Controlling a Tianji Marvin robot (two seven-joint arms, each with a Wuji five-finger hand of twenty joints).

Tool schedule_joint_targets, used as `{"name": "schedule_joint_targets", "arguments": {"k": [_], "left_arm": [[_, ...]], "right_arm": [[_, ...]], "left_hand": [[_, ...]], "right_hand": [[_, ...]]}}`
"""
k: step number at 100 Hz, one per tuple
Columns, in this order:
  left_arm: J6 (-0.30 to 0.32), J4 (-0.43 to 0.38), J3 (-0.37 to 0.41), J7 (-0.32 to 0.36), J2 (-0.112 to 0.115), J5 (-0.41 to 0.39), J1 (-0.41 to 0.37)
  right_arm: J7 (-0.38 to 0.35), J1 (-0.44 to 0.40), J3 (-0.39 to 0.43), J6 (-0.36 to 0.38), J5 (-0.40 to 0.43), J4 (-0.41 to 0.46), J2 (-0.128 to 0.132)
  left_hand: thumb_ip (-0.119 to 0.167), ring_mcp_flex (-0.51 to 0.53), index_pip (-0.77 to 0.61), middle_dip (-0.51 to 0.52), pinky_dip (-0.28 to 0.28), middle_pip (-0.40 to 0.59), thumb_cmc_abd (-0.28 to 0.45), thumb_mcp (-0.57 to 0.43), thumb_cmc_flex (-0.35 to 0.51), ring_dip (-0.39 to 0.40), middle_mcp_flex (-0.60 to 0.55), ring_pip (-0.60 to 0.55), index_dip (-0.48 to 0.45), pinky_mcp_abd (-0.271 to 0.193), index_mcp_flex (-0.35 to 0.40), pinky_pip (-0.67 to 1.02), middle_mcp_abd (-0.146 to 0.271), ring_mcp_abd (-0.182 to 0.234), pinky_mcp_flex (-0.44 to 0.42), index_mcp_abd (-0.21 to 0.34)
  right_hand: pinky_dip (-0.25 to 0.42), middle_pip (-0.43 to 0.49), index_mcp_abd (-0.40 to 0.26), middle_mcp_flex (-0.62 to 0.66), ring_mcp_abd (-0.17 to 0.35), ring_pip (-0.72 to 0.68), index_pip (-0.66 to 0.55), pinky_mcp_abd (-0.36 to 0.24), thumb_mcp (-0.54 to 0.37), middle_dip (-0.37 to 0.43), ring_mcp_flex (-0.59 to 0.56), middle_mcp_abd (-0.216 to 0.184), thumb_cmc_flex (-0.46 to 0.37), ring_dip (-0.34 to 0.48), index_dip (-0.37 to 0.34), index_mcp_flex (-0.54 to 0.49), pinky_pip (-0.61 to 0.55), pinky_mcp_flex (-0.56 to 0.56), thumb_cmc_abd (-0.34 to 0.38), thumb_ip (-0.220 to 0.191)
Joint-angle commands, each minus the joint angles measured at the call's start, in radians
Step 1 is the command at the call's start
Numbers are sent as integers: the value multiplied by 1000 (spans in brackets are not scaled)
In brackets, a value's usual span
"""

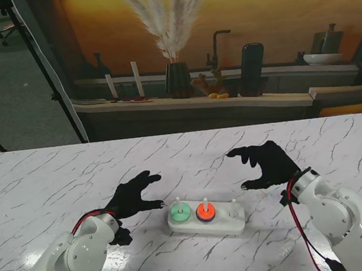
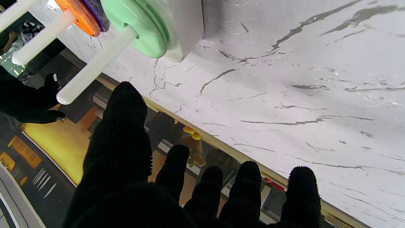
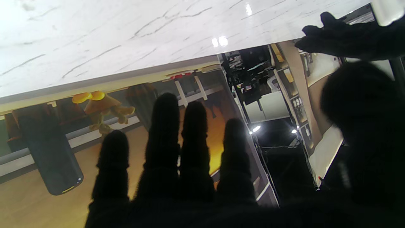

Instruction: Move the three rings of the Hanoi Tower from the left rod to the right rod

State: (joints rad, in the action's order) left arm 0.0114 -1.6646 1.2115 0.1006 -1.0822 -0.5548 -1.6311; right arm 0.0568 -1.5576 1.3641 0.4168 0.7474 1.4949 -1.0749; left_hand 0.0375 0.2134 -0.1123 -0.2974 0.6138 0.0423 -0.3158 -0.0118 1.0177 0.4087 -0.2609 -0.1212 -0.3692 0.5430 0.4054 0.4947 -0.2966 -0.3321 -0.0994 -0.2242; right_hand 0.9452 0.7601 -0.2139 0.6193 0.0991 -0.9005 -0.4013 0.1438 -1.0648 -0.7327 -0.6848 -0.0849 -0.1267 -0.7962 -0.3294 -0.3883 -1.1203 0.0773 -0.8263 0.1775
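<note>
You are looking at the white tower base point(image 1: 207, 220) sitting in the lower middle of the stand's frame on the marble table point(image 1: 44, 189). Three white rods are standing on it. The green ring point(image 1: 180, 210) is sitting on the left rod point(image 1: 177, 202), lying flat on the base. The orange ring point(image 1: 205, 212) is sitting on the middle rod point(image 1: 205, 202), with a dark purple ring under it showing only as a thin edge in the stand's view; the left wrist view shows that purple ring point(image 2: 96, 14) more clearly in its upper left, behind the orange one. The right rod point(image 1: 233, 203) is carrying no ring.

Your left hand point(image 1: 132, 195) is hovering in the lower left of centre of the stand's frame, just beside the base's left end, not touching it. Its fingers point(image 2: 177, 164) are spreading apart with the thumb pointing toward the green ring, and they are gripping nothing.

Your right hand point(image 1: 268, 163) is hovering right of centre, farther up the frame than the base and clear of the right rod. Its fingers point(image 3: 163, 126) are curling loosely downward, apart from the thumb, with nothing between them.
</note>
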Motion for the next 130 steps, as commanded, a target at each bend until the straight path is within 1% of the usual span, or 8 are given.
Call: {"name": "schedule_joint_targets", "arguments": {"k": [1,31,54,70,88,114,118,130], "left_arm": [[31,-11,1,33,2,11,-11],[61,-50,28,152,26,26,-38],[86,-29,-8,192,36,45,-24],[123,12,-51,167,33,46,1],[143,45,-83,128,26,43,20],[153,80,-121,102,22,32,43],[152,86,-127,100,21,35,47],[151,103,-143,86,18,41,57]], "right_arm": [[11,-12,3,-10,1,5,-7],[41,-32,41,-45,10,18,-13],[86,-40,65,-99,8,22,-23],[105,-46,82,-123,8,25,-27],[113,-53,97,-134,-2,27,-31],[113,-59,107,-142,-11,30,-32],[112,-61,109,-142,-12,31,-32],[114,-66,113,-142,-13,34,-33]], "left_hand": [[1,-23,-4,-6,2,-13,-33,-4,-9,6,30,19,-15,9,-4,-50,9,12,-22,13],[8,-47,11,2,-13,-20,-61,-23,-2,-8,65,33,-20,3,-29,-101,6,12,-31,3],[17,-52,24,6,-12,-22,-85,-45,1,-13,86,34,-19,1,-57,-126,6,14,-27,1],[18,-45,28,4,1,-17,-95,-55,-15,-12,79,28,-20,3,-66,-120,10,18,-12,-10],[19,-35,25,1,18,-14,-101,-72,-21,-8,71,22,-22,2,-64,-105,13,19,-4,-10],[18,-20,21,-5,39,-10,-114,-102,-18,-1,57,12,-26,2,-60,-71,15,23,5,-8],[15,-19,17,-8,48,-11,-117,-121,-25,3,55,10,-31,3,-59,-49,17,23,1,-8],[12,-8,14,-10,55,-8,-120,-133,-25,7,45,4,-33,0,-52,-28,17,23,10,-7]], "right_hand": [[-8,24,-15,5,5,-15,-14,224,7,-17,-10,-9,-3,-5,-5,2,8,-11,10,-19],[-12,28,-13,10,4,-17,-20,222,27,-16,-12,-9,-15,-5,-6,-6,6,-12,34,-26],[-15,36,-7,13,2,-26,-25,223,41,-19,-15,-7,-27,-7,-8,-10,2,-13,43,-32],[-16,41,-3,16,3,-31,-29,223,45,-20,-18,-8,-29,-8,-9,-15,0,-13,46,-35],[-18,46,-3,20,3,-37,-31,223,50,-20,-20,-6,-34,-9,-9,-16,-2,-13,51,-37],[-21,52,-9,27,3,-45,-37,222,60,-22,-26,-9,-39,-11,-11,-26,-5,-12,63,-41],[-21,53,-9,28,3,-46,-38,221,62,-22,-27,-9,-38,-11,-11,-26,-6,-11,65,-42],[-21,55,-11,31,2,-50,-40,220,65,-22,-29,-9,-41,-11,-12,-29,-9,-10,68,-43]]}}
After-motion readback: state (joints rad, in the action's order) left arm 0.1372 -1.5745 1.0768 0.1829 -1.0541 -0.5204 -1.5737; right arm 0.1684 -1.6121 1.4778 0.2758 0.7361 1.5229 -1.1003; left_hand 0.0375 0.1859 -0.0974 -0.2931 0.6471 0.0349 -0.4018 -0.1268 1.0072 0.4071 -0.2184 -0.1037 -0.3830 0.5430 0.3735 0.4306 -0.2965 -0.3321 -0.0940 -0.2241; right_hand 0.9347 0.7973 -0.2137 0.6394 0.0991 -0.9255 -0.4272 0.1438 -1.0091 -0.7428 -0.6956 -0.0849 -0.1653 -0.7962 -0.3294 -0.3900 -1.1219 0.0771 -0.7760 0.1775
